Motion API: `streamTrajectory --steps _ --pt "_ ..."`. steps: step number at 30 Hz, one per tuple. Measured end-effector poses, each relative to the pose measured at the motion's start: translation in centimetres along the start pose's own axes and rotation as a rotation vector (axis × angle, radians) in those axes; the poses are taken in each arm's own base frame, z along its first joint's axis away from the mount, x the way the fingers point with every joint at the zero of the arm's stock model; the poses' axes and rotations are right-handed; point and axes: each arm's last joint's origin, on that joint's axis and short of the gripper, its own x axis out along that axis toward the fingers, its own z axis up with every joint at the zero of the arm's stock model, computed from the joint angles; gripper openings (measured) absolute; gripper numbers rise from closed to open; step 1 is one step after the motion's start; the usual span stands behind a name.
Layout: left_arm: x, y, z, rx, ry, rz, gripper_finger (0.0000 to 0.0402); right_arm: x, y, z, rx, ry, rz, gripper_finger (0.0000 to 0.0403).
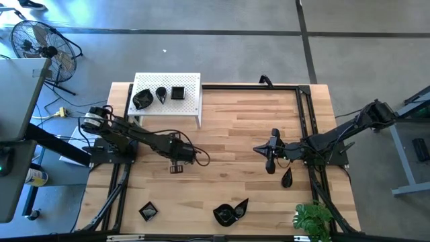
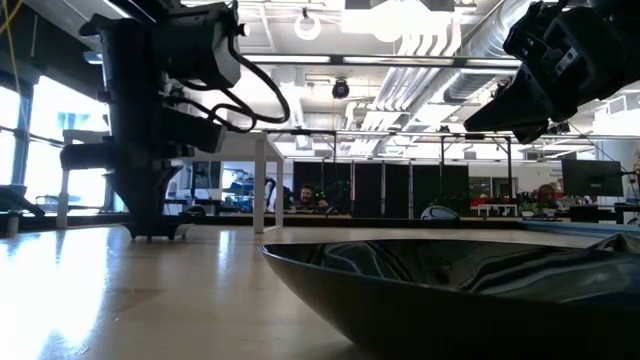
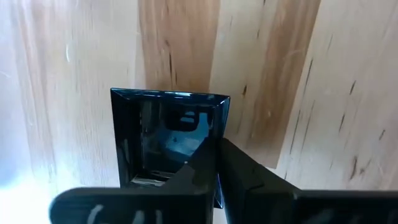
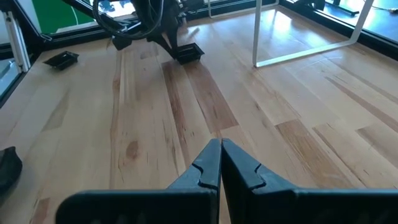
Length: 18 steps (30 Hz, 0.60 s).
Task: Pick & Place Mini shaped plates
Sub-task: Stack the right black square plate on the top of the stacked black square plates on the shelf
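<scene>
Nearest the front edge of the desk (image 1: 235,134) lie a small square plate (image 1: 148,212) on the left side and a pair of dark plates touching each other, a rounder wavy plate (image 1: 225,215) and a leaf-shaped plate (image 1: 240,205); in the low view a glossy black dish (image 2: 470,290) fills the foreground, rim up, and nothing can be seen inside it. A green plant (image 1: 313,219) sits at the front right corner. Farther in on the right, a teardrop plate (image 1: 287,177) rests on the wood just beside the right arm, whose right end effector (image 1: 271,163) hovers above the bare boards with its fingers pressed together, holding nothing. Left of centre, the left end effector (image 1: 176,167) is down at the desk with its fingers pinched on the rim of a square black plate (image 3: 168,134), one finger (image 3: 249,180) lying over the plate's near edge; the plate sits flat on the wood and looks empty. At the far left stands the white perforated stand (image 1: 191,101), carrying three plates on its top: a rounded one (image 1: 142,99), a small teardrop one (image 1: 161,93) and a small square one (image 1: 178,93), set in a row and apart from one another.
</scene>
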Motion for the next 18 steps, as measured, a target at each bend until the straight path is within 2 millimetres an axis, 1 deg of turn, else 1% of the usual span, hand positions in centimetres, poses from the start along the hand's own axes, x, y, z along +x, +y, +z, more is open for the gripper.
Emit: streamTrajectory --steps 4,9,11,15,18 --pt "-0.7 0.0 0.3 0.000 0.006 -0.017 0.0006 0.0 0.0 0.0 0.003 0.000 0.000 0.0000" --pt "-2.4 -0.1 1.4 0.011 0.009 -0.085 0.0002 0.0 0.0 0.0 0.003 0.000 0.000 0.0000" --pt "-3.6 -0.4 1.9 0.039 -0.002 -0.100 0.0002 0.0 0.0 0.0 0.002 0.000 0.000 0.0000" --pt "-6.7 -0.7 3.3 0.075 -0.060 -0.121 0.0002 0.0 0.0 0.0 0.001 0.000 0.001 0.0000" --pt "-9.4 -0.2 4.3 0.073 -0.090 -0.098 0.0002 0.0 0.0 0.0 0.000 0.001 0.002 0.0000"
